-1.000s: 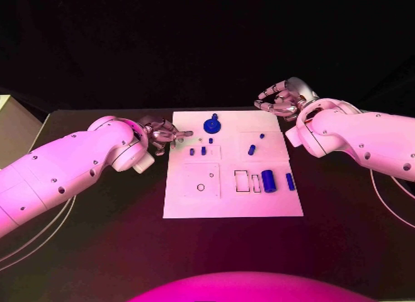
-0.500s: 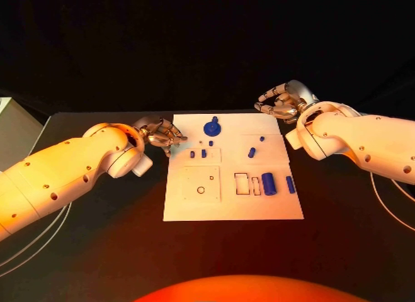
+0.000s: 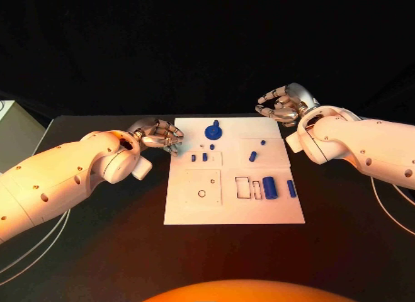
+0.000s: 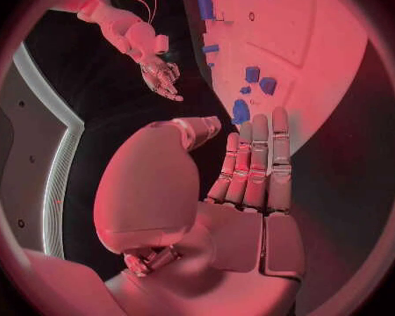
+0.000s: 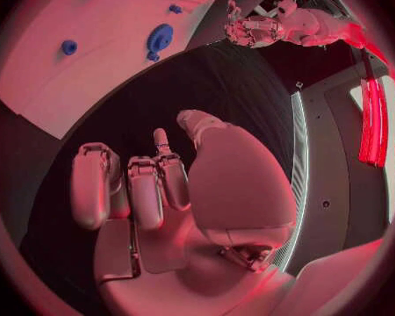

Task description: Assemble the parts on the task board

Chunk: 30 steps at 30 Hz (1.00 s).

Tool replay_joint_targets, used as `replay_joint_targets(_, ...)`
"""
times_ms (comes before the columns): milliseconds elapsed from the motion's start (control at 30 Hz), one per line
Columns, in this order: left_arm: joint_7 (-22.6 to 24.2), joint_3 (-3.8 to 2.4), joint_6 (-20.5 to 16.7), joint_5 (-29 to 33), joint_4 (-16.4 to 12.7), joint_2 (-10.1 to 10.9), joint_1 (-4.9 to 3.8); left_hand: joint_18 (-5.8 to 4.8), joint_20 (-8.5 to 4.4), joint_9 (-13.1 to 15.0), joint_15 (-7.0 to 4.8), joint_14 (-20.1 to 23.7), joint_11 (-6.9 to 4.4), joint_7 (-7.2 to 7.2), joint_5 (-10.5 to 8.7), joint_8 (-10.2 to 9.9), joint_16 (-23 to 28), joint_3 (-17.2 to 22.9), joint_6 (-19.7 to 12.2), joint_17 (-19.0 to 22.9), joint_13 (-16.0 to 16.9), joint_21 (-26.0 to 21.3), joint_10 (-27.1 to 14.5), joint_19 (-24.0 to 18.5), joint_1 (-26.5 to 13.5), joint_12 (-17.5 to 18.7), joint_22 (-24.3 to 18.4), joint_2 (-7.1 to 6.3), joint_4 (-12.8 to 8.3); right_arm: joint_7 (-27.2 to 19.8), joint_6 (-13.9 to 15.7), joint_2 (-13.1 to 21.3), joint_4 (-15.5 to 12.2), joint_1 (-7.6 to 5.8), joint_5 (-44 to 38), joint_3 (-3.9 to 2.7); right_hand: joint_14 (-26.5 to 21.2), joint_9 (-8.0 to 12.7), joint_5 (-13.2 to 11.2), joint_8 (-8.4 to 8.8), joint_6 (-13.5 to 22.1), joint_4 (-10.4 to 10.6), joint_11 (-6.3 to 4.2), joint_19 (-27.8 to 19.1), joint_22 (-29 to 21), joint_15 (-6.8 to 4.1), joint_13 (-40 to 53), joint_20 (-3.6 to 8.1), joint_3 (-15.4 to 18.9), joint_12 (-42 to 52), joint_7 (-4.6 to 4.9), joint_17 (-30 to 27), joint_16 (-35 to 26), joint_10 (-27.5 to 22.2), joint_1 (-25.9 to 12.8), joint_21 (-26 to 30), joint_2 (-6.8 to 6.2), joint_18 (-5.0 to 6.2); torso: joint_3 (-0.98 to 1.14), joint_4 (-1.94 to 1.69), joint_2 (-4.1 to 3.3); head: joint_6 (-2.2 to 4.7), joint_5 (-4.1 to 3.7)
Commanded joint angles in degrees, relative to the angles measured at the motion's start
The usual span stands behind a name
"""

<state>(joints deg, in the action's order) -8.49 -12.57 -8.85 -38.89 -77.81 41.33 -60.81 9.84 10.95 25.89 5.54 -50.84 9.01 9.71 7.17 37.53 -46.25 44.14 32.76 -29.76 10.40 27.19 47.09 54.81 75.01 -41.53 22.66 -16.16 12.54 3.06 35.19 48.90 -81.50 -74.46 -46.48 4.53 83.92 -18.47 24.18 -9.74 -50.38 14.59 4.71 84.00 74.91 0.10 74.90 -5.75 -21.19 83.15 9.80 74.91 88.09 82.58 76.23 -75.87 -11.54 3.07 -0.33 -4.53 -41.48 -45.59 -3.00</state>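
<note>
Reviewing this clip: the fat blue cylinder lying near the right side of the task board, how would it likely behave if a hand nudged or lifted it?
The blue cylinder lies on its side on the flat task board, so a sideways nudge would probably roll it. It looks rigid and smooth, so fingers might slip on it. Being small, it is likely light. Neither the left hand nor the right hand touches it.

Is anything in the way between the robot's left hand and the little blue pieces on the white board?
Nothing visible blocks it. The left hand hovers empty beside the task board's left edge, and the nearest small blue parts lie just past that edge on bare white surface.
</note>
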Motion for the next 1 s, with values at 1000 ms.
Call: replay_joint_targets(1000,-17.4,-0.11,7.0,-18.0,-2.1,-2.6,0.01,-3.33,-4.17,-5.6,-4.44,-30.4,-4.38,-0.97,12.36,15.4,-40.8,-23.7,3.3,-43.3,12.3,43.8,2.2,17.2,-15.1,-30.7,40.0,3.43,4.2,-2.6,-0.9,-0.3,0.5,0.42,0.3,0.18,5.0,0.0,1.1,-0.27,0.2,-0.4,-0.03,1.5,2.3,-0.09,7.9,0.22,-1.4,0.1,-0.04,10.8,-0.2,0.0,0.5,0.3,-0.21,0.37,0.11,0.03,-0.1,0.31,-0.11)
